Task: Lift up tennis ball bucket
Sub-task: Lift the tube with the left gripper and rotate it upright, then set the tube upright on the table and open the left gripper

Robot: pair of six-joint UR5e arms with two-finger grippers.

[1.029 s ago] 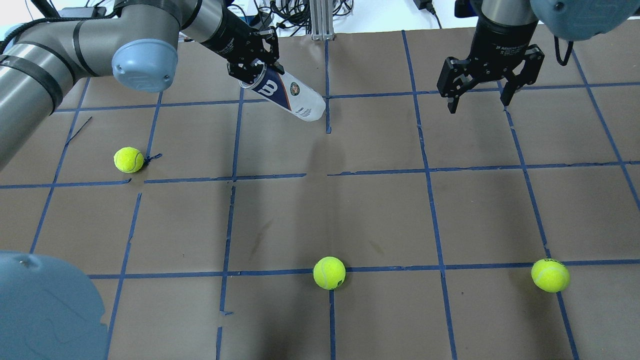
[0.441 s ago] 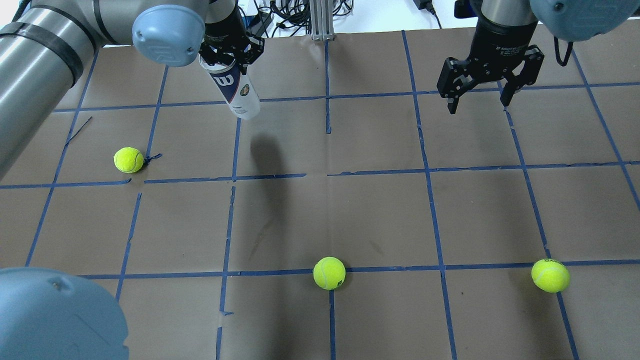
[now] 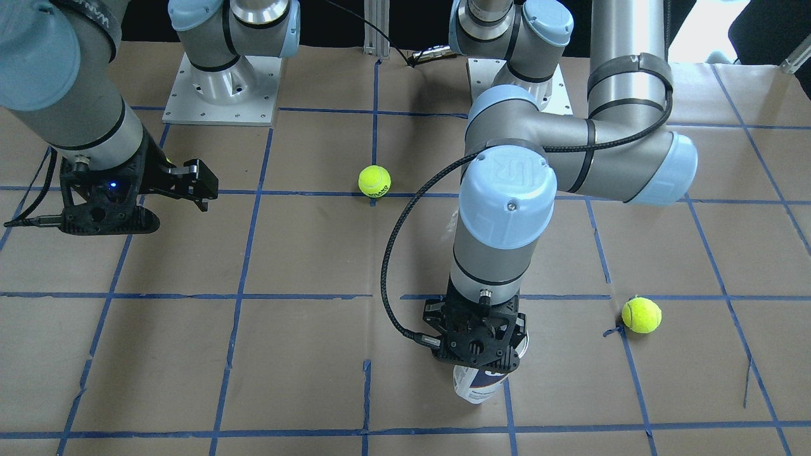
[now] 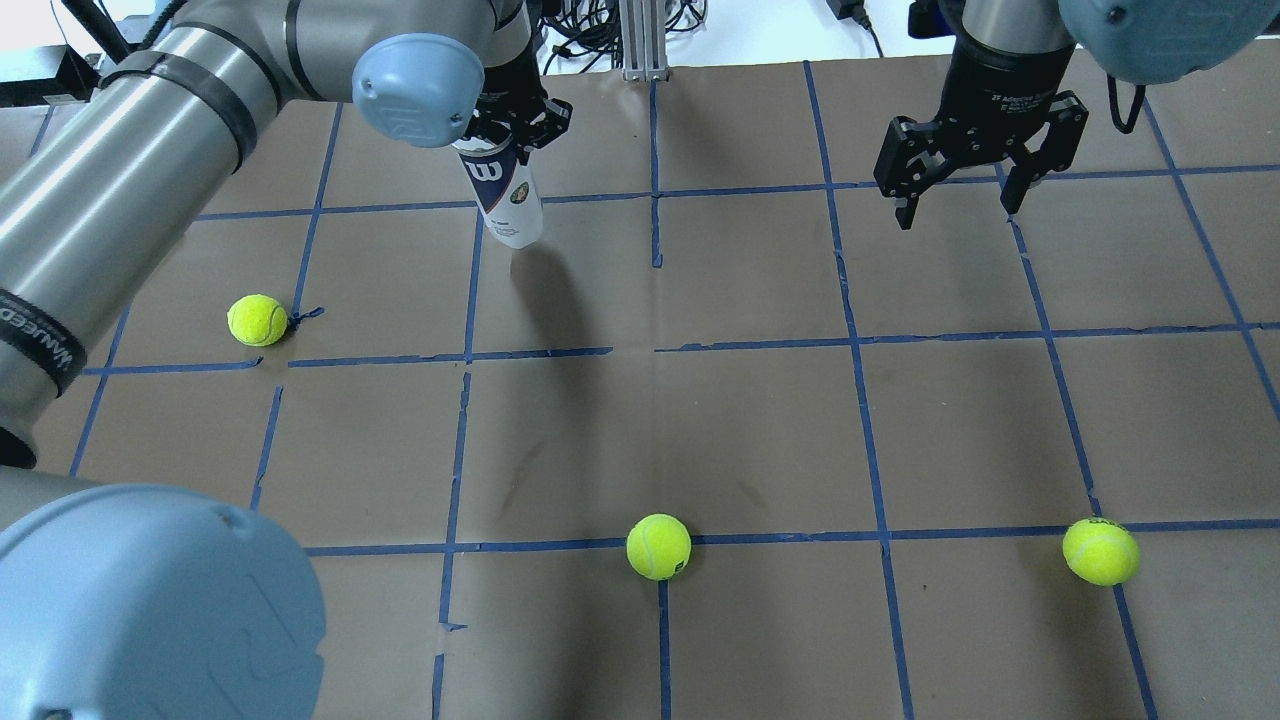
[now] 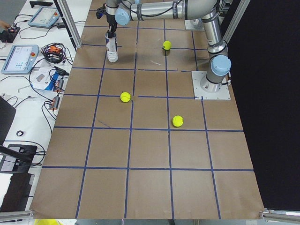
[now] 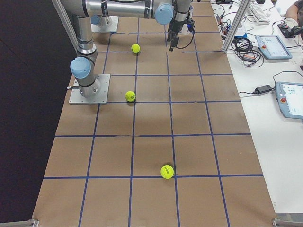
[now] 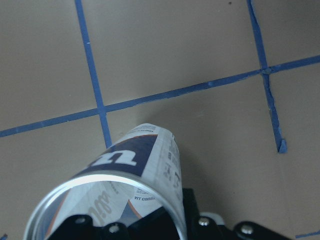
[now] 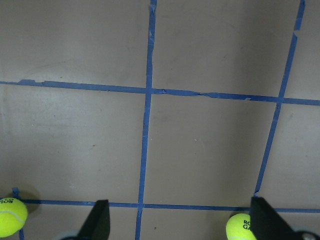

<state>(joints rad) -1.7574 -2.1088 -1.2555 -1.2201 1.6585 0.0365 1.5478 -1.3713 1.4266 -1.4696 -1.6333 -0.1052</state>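
The tennis ball bucket [image 4: 507, 200] is a clear can with a white and navy label. It hangs nearly upright from my left gripper [image 4: 508, 130], which is shut on its silver-rimmed open top. It also shows in the front view [image 3: 476, 385] under the left gripper [image 3: 478, 345], in the left side view [image 5: 111, 47], and from above in the left wrist view [image 7: 137, 167]. Its base is at or just above the paper; I cannot tell which. My right gripper [image 4: 957, 207] is open and empty at the far right, well apart from the can; it also shows in the right wrist view [image 8: 182, 222].
Five tennis balls lie loose on the brown paper with blue tape lines: two at the left [image 4: 257, 319], one at front centre [image 4: 658, 546], two at the right [image 4: 1100, 550]. Cables and a metal post [image 4: 640, 40] stand beyond the far edge.
The left arm has swung the can from steeply tilted toward the right to nearly upright and brought it down, so its shadow now meets its base. The right arm has not moved.
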